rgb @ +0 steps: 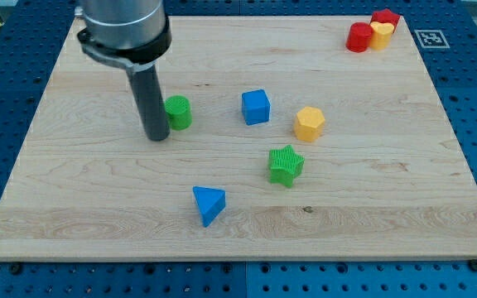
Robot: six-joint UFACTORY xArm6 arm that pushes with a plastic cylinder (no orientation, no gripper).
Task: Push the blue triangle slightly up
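Note:
The blue triangle (pixel 208 204) lies on the wooden board (pixel 73 199) toward the view's bottom, a little left of centre. My tip (pixel 156 136) rests on the board up and to the left of the triangle, well apart from it. The tip stands right next to a green cylinder (pixel 177 112), just to that block's left.
A blue cube (pixel 256 107) sits near the centre, a yellow hexagon block (pixel 309 123) to its right, and a green star (pixel 286 165) below them. At the view's top right corner a red cylinder (pixel 358 37), a yellow block (pixel 380 34) and a red block (pixel 387 17) cluster together.

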